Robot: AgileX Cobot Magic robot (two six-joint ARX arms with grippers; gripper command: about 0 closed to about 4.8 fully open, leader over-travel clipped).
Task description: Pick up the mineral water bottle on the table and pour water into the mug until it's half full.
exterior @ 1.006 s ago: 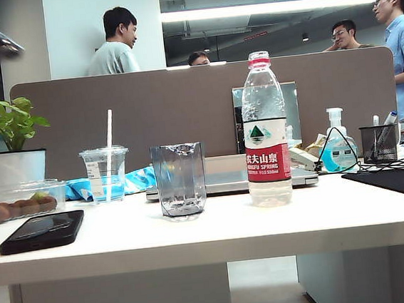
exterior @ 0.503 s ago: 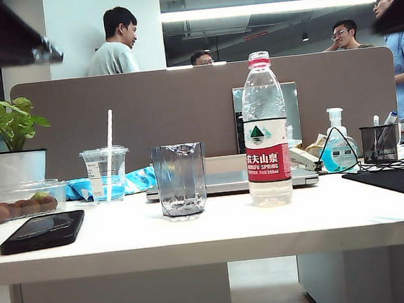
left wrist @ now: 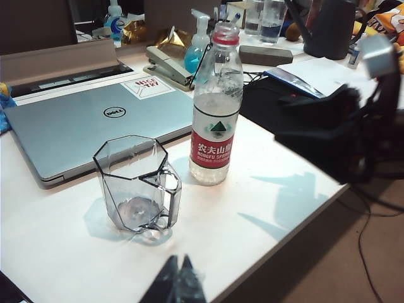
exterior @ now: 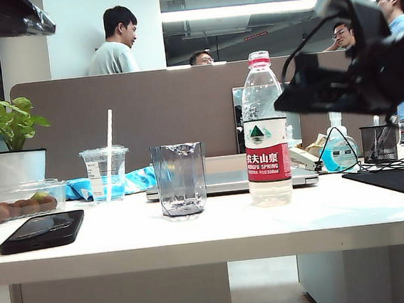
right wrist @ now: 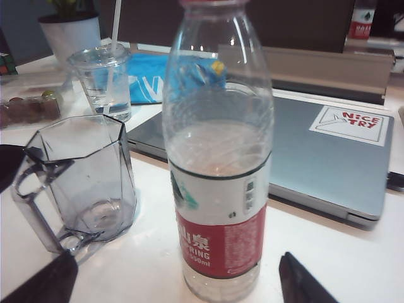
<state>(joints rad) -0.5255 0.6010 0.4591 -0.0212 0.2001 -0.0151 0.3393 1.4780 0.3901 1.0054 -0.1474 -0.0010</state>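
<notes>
Standing upright on the white table (exterior: 323, 218) in the exterior view, the mineral water bottle (exterior: 265, 131) is seen just right of the clear mug (exterior: 179, 179), the two apart. The right arm is held in the air at the right, beside the bottle's upper half; its gripper cannot be made out here. A closed laptop (exterior: 226, 181) lies behind them, and a lidded cup with straw (exterior: 105, 174) and a black phone (exterior: 41, 231) are placed further left.

In the left wrist view, the left gripper (left wrist: 178, 284) is shown above the table's near edge, well short of the mug (left wrist: 137, 183), its fingertips pressed together on nothing.

In the right wrist view, the right gripper (right wrist: 180, 278) is spread wide, one finger (right wrist: 44, 281) on either side of the bottle (right wrist: 218, 151), neither touching it
</notes>
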